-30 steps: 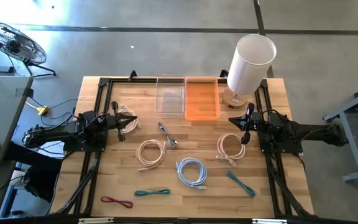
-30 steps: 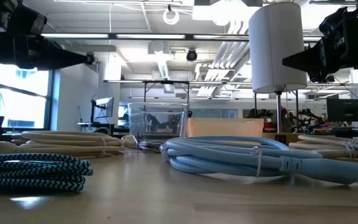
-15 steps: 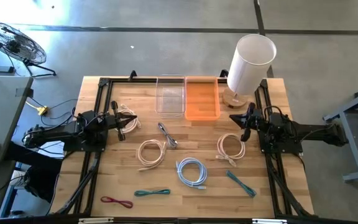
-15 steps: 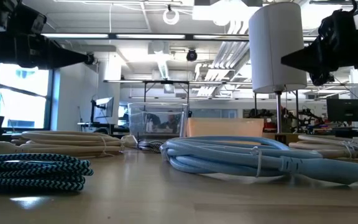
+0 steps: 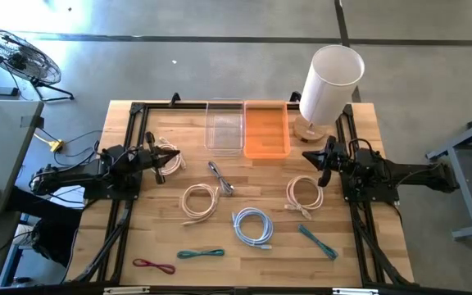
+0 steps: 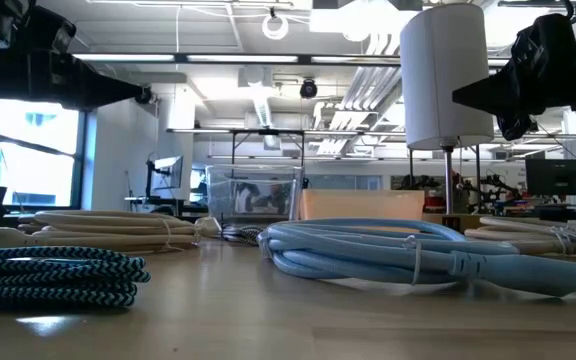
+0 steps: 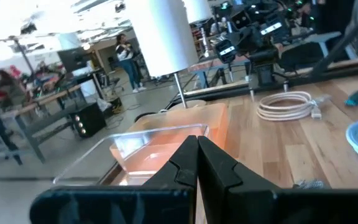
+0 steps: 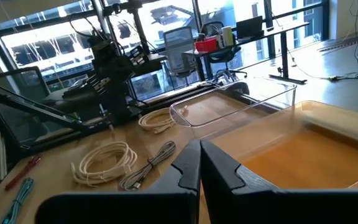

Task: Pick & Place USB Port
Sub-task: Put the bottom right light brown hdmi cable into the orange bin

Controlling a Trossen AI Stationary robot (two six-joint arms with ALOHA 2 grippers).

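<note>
USB cables [image 5: 200, 201] all loose on the table [image 5: 138, 246], mostly toward its near edge; none in the orange bin [image 5: 266, 131] at the far edge. Left gripper [image 5: 170, 162] and right gripper [image 5: 314, 158] closed, empty, above the table. Seemingly not started.

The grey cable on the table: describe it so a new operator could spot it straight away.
Start at the two bins at the table's far edge, the clear bin beside the orange bin. Just in front of them, near the table's middle, lies the grey cable. Unlike the neighbouring cream cable and light blue cable, which are round coils, it is a narrow, dark bundle.
</note>
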